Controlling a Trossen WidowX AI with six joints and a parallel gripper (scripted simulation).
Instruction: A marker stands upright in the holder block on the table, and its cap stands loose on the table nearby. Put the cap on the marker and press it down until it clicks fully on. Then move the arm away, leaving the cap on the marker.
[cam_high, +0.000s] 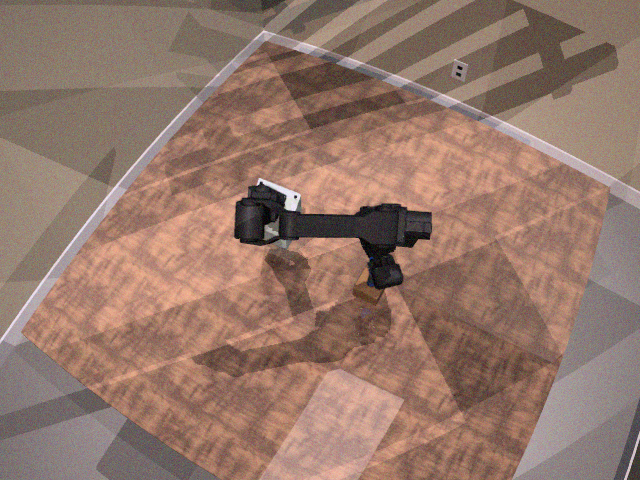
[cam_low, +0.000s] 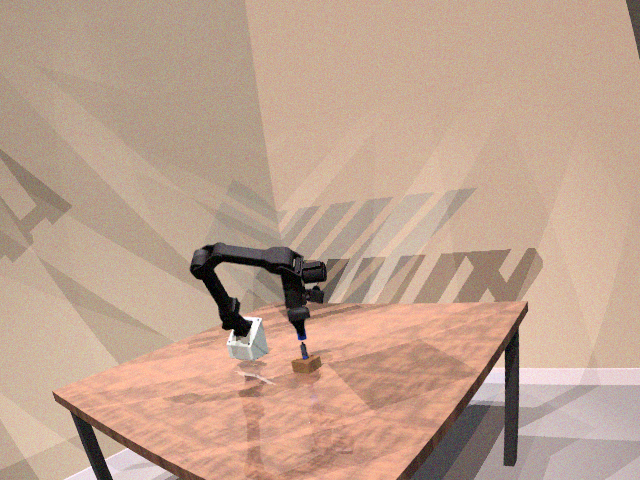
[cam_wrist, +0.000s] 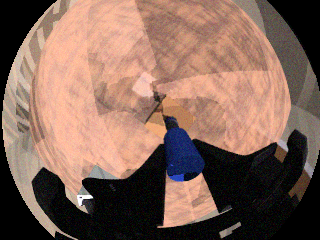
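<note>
A bare, plain room is shown, more like a test space than a home. A wooden table (cam_low: 413, 372) on dark legs is set on a grey floor (cam_low: 568, 423) against beige walls (cam_low: 413, 103). A white skirting (cam_low: 568, 376) and one wall socket (cam_high: 459, 69) are seen. No furnishings are visible beyond these.

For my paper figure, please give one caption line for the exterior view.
Gripper holds the blue cap just above the marker standing in its holder block.
</note>
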